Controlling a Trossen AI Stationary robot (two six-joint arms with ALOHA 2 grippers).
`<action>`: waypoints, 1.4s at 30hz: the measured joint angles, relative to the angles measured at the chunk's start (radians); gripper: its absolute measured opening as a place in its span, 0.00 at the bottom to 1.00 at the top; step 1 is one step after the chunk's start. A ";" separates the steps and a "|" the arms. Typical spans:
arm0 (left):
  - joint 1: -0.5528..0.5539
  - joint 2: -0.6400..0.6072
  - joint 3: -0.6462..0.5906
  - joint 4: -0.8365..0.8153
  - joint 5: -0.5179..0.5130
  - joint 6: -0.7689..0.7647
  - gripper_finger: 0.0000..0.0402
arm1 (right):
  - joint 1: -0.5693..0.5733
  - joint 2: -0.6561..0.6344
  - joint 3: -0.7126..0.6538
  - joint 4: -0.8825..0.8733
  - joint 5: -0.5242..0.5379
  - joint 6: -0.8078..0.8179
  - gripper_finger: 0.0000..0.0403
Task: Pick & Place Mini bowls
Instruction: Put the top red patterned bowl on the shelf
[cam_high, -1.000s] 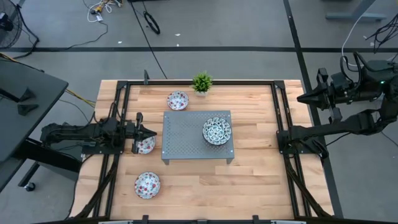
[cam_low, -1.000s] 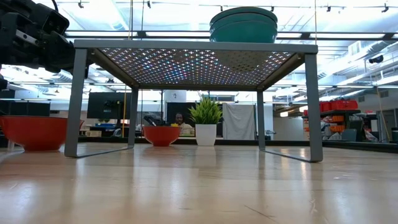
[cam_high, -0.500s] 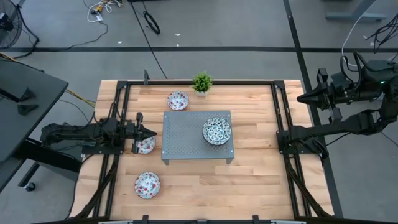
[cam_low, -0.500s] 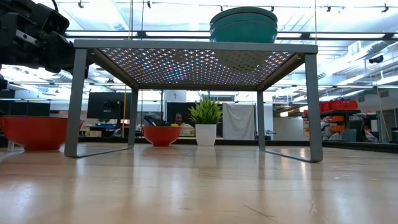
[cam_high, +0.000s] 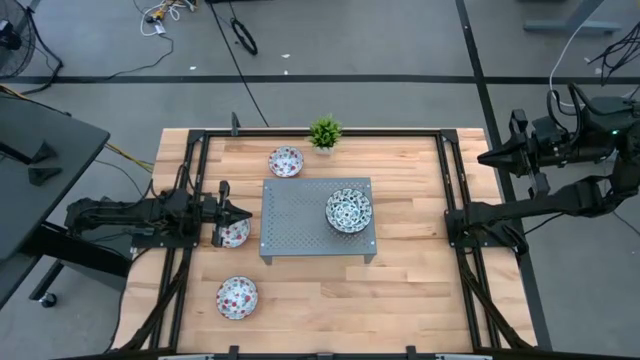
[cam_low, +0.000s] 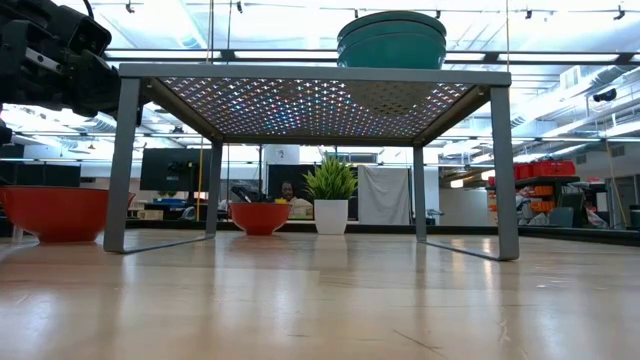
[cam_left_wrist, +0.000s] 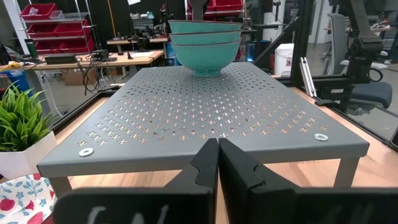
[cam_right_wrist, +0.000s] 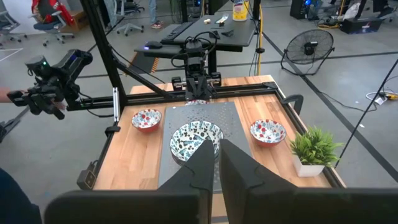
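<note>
Dark blue-green patterned mini bowls sit stacked on a grey perforated stand at the table's middle; they show teal from the side. Three red-spotted mini bowls rest on the wood: one far, one left of the stand, one near left. My left gripper points level at the stand's left side, shut and empty, well above the left bowl's far rim. My right gripper hangs high past the table's right edge, shut and empty.
A small green potted plant stands at the far edge, beside the far bowl. Black frame rails run along the table's sides. Bare wood lies to the stand's near side and right. In the low view the stand's legs leave room beneath.
</note>
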 joint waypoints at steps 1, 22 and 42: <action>0.000 0.000 0.000 0.000 0.000 0.000 0.05 | 0.000 0.000 0.000 0.000 0.000 0.000 0.07; 0.000 0.000 0.000 0.002 0.000 0.001 0.05 | 0.000 0.000 0.000 0.000 0.000 0.000 0.07; 0.000 0.000 0.000 0.568 0.019 0.007 0.01 | 0.000 0.000 0.000 0.000 0.000 0.000 0.07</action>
